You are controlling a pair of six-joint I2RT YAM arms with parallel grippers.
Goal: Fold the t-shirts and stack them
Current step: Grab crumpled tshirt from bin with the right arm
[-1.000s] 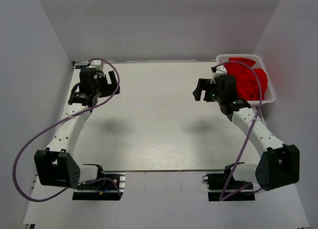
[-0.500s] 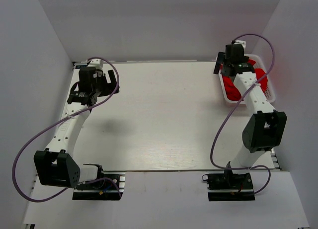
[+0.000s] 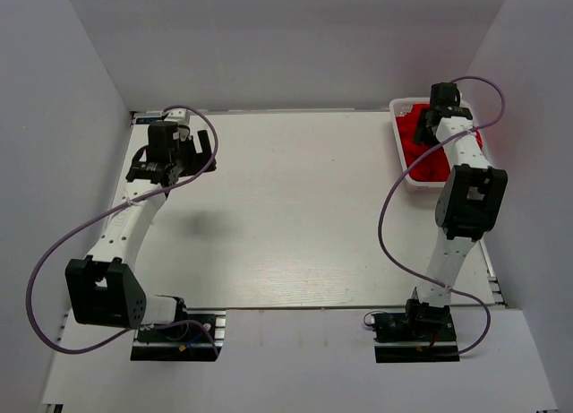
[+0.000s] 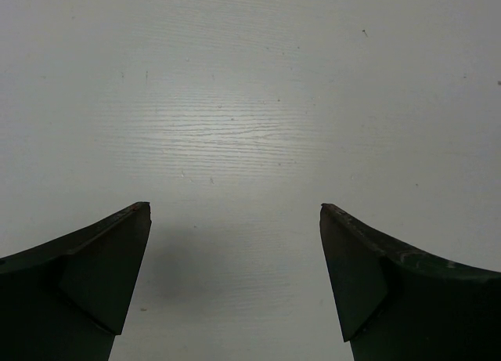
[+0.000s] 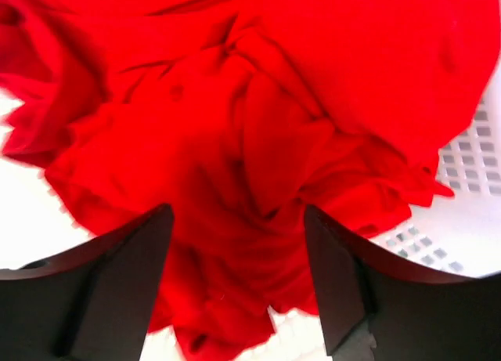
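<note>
Red cloth, one heap: the t-shirts, several, plain, crumpled together in the white lattice basket. Location: directly below the right gripper, filling the space between and beyond its fingers. Long axis: none readable. The shirts are bunched, and no hem, collar or sleeve can be told apart with certainty.

Right unit: jaws wide, nothing between them, hovering over the heap. Contact with the cloth cannot be told from the wrist view. Arm stretched far forward and outward to the basket, wrist pitched down over the pile.

Opposite unit: left gripper, jaws wide, empty, only bare white counter beneath and ahead of it. The heap lies well apart, far to its right across the counter. Arm raised, reaching forward on its own side.

Nearer arm: right, by a clear margin.

Judgement: the step in hand is picking one shirt out of the basket. No shirt is yet laid out, folded or stacked. The coming move calls for a straight descent and a pinch on an upper fold, one layer only. Snagging two shirts together is the likely fault.
</note>
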